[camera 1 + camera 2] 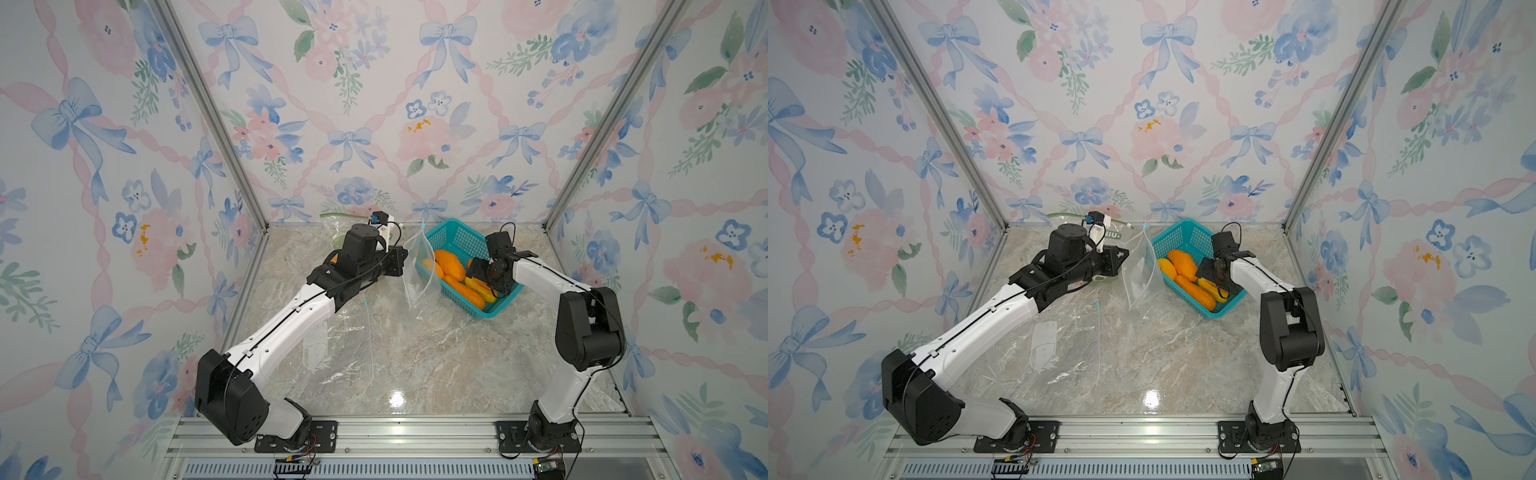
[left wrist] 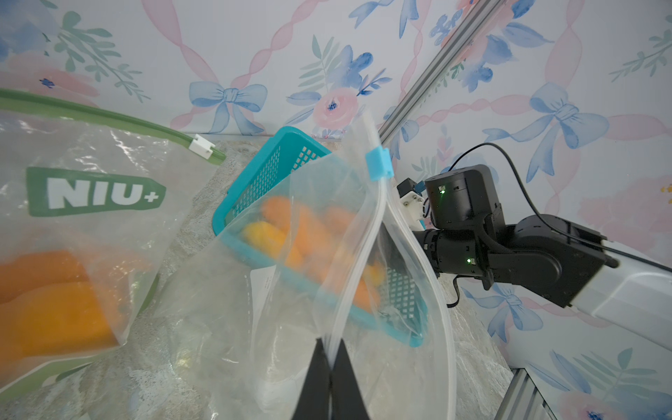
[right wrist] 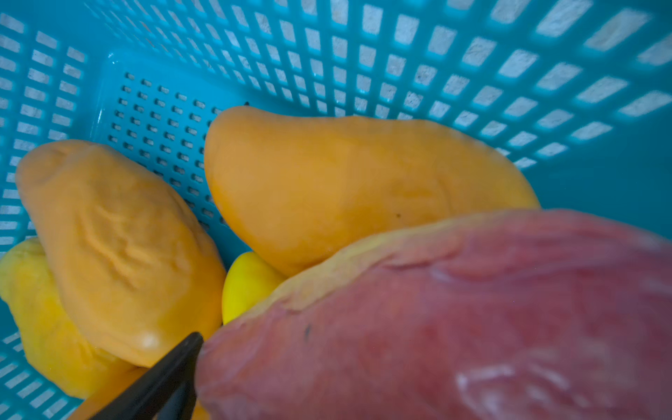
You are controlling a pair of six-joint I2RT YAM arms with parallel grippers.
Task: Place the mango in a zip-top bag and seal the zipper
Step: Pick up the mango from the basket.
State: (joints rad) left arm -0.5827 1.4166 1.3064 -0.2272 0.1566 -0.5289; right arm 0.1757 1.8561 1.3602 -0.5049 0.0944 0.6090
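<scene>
Back left: a green-edged bag marked NIU+ is standing on the marble worktop, with orange fruit showing through it.
Left arm: is reaching from the near left toward the middle.
Left jaws: are pressing together on the rim of a clear zip-top bag and holding it upright.
Held bag: its mouth is gaping, and a blue slider is sitting at the upper end of the zipper.
Near the middle: a second clear bag is lying flat on the worktop.
Right of the held bag: a teal basket is standing just beside it.
Mangoes: are lying in the basket, outside the held bag.
Right arm: is bending down into the basket.
Right jaws: only one black finger is showing, lying against a reddish mango. I cannot tell whether they are gripping it.
</scene>
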